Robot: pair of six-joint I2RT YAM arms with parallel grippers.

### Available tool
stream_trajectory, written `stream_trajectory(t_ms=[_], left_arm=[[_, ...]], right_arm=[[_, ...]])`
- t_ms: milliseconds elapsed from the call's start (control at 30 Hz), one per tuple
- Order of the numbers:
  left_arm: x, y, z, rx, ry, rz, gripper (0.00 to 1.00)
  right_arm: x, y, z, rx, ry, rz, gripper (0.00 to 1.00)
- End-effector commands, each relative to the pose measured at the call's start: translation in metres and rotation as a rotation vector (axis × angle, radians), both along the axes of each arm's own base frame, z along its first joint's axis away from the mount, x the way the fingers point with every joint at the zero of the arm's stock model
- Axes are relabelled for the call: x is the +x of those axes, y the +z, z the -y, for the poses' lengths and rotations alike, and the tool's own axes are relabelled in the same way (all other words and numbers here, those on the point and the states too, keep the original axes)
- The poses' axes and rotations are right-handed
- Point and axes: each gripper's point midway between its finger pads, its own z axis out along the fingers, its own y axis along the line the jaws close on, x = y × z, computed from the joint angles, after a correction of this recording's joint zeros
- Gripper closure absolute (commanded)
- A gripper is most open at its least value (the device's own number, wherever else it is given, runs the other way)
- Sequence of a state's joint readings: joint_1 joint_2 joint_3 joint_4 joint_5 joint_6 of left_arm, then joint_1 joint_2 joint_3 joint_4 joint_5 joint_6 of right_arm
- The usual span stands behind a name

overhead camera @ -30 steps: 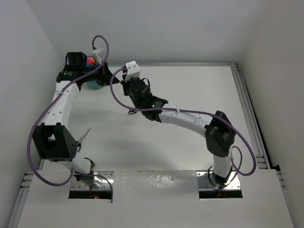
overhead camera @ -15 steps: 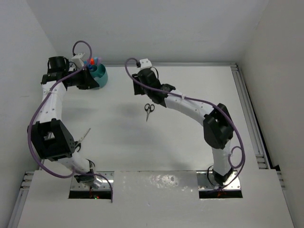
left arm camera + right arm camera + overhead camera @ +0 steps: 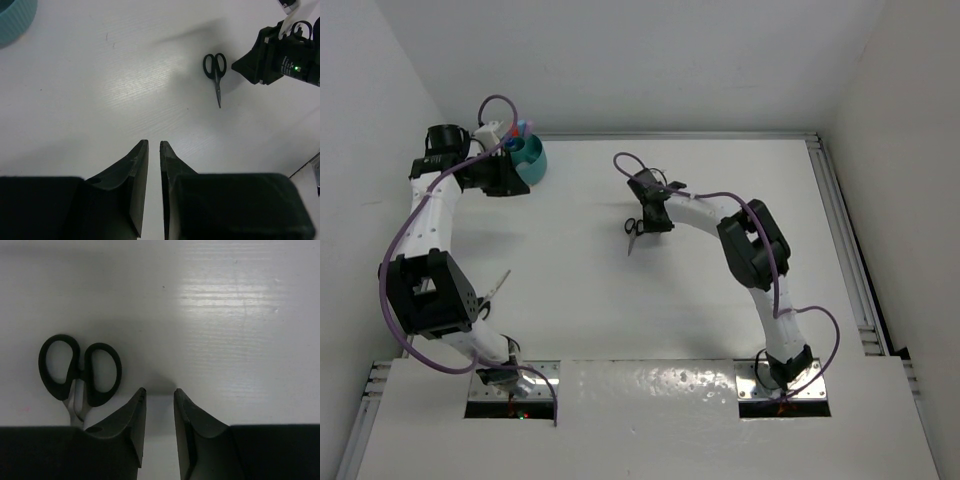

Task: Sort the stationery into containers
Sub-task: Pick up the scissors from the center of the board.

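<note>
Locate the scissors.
Top view: scissors lie mid-table, just beside the right gripper, outside its jaws, well right of the cup at back left.

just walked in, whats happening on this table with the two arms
Two robot arms are sorting stationery into a teal cup at the far left of the table. The left gripper sits beside the cup, jaws nearly together and empty; a few coloured pens stand in it. The right gripper hangs low by the small black scissors, which lie flat just beside its slightly open, empty jaws.

White arms (image 3: 425, 215), black joints (image 3: 757, 250) — purple cables (image 3: 384, 285)
</note>
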State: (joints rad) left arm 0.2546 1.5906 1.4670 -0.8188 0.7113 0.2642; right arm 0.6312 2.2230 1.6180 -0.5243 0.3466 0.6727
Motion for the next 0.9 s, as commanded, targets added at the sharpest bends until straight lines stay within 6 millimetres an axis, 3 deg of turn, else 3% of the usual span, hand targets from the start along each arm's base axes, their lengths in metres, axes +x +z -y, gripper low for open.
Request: stream_trajectory(t_ms=[0, 300, 433, 600, 867], left_arm=[[-0.003, 0.012, -0.005, 0.020, 0.002, 0.039, 0.86], [-0.004, 0.007, -0.005, 0.006, 0.003, 0.020, 0.86], [-0.004, 0.007, -0.006, 0.002, 0.006, 0.020, 0.85], [-0.005, 0.004, -0.008, -0.006, 0.012, 0.008, 0.85], [-0.006, 0.004, -0.012, -0.023, 0.019, 0.004, 0.85]], right_arm=[[0.005, 0.013, -0.019, 0.084, -0.004, 0.029, 0.72], [0.026, 0.039, -0.038, 0.112, 0.013, 0.119, 0.73], [0.031, 0.040, -0.041, 0.111, 0.011, 0.124, 0.73], [0.035, 0.040, -0.048, 0.127, 0.018, 0.119, 0.74], [0.026, 0.014, -0.043, 0.098, -0.016, 0.053, 0.78]])
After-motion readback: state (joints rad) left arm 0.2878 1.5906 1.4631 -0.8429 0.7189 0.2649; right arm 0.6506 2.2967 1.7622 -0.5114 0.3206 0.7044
